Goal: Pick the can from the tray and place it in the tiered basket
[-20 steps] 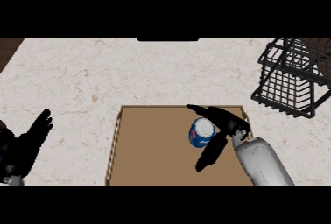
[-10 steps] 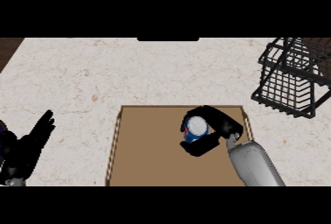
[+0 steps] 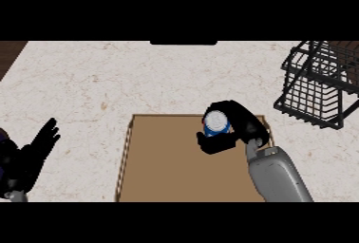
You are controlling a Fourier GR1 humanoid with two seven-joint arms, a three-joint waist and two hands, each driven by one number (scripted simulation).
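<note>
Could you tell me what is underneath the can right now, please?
The brown tray lies beneath the can. The right hand curls round it, hiding whether it rests there.

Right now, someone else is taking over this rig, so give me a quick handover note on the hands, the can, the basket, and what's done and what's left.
Right hand: curled round the can, over the far right part of the tray.
Left hand: open, fingers up, resting at the lower left edge of the view.
Tiered basket: stands on the counter, beyond and to the right of the tray, holding nothing that shows.
Done: can grasped. Whether it has left the tray floor cannot be told.
Left: carry the can right to the basket, set it inside, release.
</note>
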